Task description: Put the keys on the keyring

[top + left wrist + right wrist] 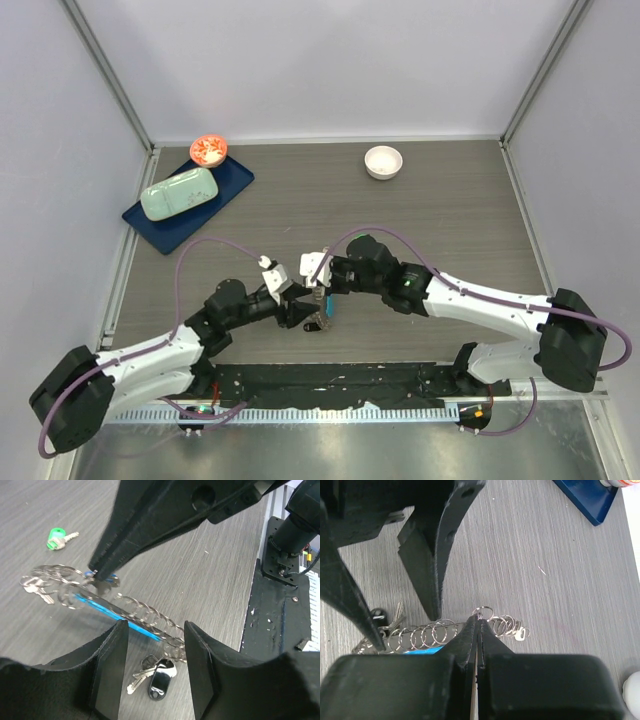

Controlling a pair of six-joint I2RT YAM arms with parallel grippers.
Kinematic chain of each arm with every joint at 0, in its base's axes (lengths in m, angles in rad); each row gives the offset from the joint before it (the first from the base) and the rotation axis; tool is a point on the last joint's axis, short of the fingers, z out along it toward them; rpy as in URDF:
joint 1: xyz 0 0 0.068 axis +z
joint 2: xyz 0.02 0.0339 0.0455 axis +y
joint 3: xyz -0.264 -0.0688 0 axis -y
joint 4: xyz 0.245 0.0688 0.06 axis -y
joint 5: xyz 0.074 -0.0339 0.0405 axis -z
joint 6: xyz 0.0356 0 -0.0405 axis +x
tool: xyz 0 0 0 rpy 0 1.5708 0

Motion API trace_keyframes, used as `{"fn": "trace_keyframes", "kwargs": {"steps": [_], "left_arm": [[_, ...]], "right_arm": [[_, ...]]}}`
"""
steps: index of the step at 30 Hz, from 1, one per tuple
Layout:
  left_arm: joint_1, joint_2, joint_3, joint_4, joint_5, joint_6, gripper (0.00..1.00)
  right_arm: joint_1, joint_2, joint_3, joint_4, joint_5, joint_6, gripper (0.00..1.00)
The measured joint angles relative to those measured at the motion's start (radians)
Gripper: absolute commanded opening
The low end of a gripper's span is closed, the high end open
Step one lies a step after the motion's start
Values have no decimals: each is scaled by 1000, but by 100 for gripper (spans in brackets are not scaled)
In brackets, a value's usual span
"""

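The keyring (145,611) is a row of linked silver rings with a light-blue strip (112,614), held slantwise above the table by my right gripper. My right gripper (478,622) is shut on one ring (484,613) partway along it; its fingertips (98,573) come down from above in the left wrist view. A plain silver key (522,634) hangs at one end of the keyring. A black-headed key (161,679) with silver keys lies at the other end, seen between my left gripper's fingers. My left gripper (156,632) stands open over that end, holding nothing. A green-headed key (59,537) lies apart.
A blue tray (232,188) with a mint-green block (180,193) and a red round thing (209,150) sits at the back left. A white bowl (383,161) stands at the back. The black base rail (280,615) runs along the near edge.
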Motion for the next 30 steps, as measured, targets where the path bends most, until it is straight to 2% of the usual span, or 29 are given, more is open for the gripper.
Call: {"fn": "trace_keyframes", "kwargs": {"steps": [8,12,16,21,30], "left_arm": [[-75,97,-2,21,-119,-69,53],[-77,56,-11,32,-200,-53,54],[-76,-4,-16,33,-259,34,56],[-52,10,-14,35,-259,140,56],[3,117,-10,60,-208,198,61]], "right_arm": [[0,-21,-58,44,30,14,1],[0,-49,-97,45,39,21,1],[0,-61,-111,47,42,27,1],[0,-61,-124,51,42,31,1],[0,-58,-126,57,41,39,1]]}}
